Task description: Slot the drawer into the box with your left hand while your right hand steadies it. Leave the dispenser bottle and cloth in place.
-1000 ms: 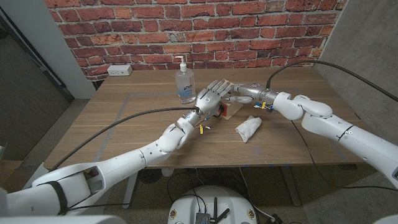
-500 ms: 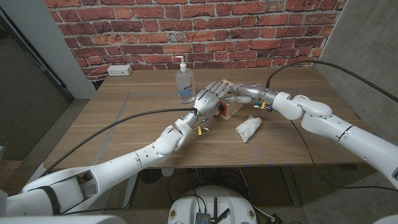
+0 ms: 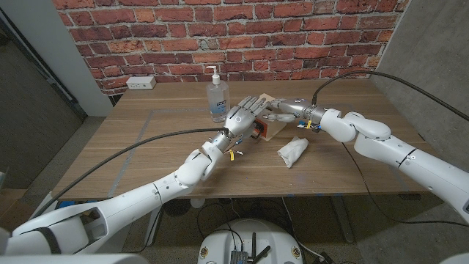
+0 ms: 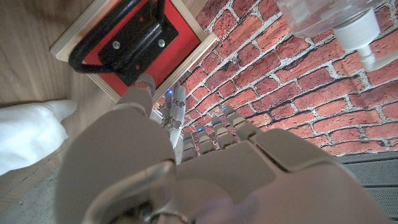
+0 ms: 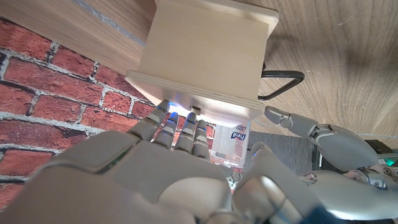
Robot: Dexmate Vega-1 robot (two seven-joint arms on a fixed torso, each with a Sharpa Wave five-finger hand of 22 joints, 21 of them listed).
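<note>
The drawer (image 4: pixel 134 43), red-faced with a black handle, sits flush in the front of the box (image 5: pixel 205 56) at mid-table. The left hand (image 3: pixel 244 117) has drawn slightly back over the last second, fingers apart and holding nothing. The right hand (image 3: pixel 282 111) still presses spread fingers on the box. The slotting looks done; bottle (image 3: pixel 217 94) and cloth (image 3: pixel 292 152) stand untouched.

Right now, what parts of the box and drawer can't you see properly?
- Head view: the left hand covers most of the drawer.
- Left wrist view: the drawer is cut by the picture's edge.
- Right wrist view: the box hides the drawer's body; whether the right hand's fingers touch it is unclear.
</note>
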